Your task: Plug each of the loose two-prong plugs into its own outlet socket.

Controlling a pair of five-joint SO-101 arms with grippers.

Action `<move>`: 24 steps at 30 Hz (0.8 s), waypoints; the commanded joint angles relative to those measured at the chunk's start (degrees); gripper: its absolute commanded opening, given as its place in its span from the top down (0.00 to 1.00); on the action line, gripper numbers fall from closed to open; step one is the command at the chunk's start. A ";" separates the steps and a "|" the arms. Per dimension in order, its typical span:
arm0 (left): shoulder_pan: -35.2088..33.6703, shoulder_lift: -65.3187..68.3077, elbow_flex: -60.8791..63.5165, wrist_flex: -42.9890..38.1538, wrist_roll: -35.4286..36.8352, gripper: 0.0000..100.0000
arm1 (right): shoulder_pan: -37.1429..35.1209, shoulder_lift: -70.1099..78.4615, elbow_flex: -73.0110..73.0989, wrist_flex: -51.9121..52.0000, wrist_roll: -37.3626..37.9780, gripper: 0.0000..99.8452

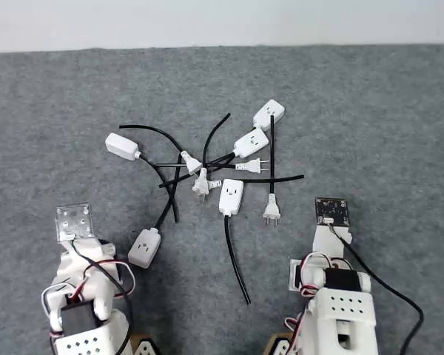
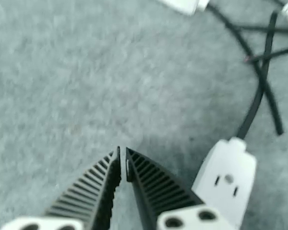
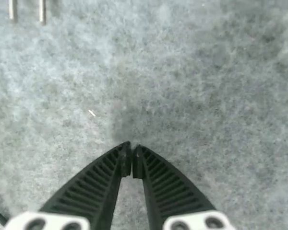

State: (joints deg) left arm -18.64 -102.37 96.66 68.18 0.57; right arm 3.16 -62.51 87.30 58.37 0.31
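Note:
Several white outlet sockets and two-prong plugs on short black cords lie tangled mid-table. One socket (image 1: 144, 248) lies nearest the left arm (image 1: 85, 296), and another socket (image 1: 231, 197) is in the centre. Two more sockets (image 1: 251, 142) (image 1: 268, 114) lie farther back. Loose plugs (image 1: 191, 161) (image 1: 201, 183) (image 1: 253, 166) cluster in the middle. A fourth plug (image 1: 271, 209) points its prongs (image 3: 26, 9) toward the right arm (image 1: 333, 296). My left gripper (image 2: 122, 153) is shut and empty over the carpet beside the near socket (image 2: 225, 182). My right gripper (image 3: 131, 147) is shut and empty, short of the prongs.
A white block (image 1: 122, 146) on a black cord lies at the back left. Black cords (image 1: 237, 259) cross between the pieces. Grey carpet (image 1: 385, 133) covers the whole table, with open room on both sides of the tangle.

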 commanded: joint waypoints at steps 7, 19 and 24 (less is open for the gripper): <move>11.52 0.26 -17.01 7.21 0.09 0.98 | 8.66 -0.75 -1.67 -6.37 -0.35 0.99; 23.65 27.60 -19.38 0.18 11.34 0.98 | 9.01 -0.75 0.44 -10.68 4.22 0.99; 26.90 39.03 -19.56 -2.81 12.84 0.98 | 9.36 -0.75 0.44 -10.68 4.57 0.99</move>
State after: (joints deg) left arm 5.98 -70.81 79.96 68.44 12.00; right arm 11.87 -62.24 88.35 48.88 4.00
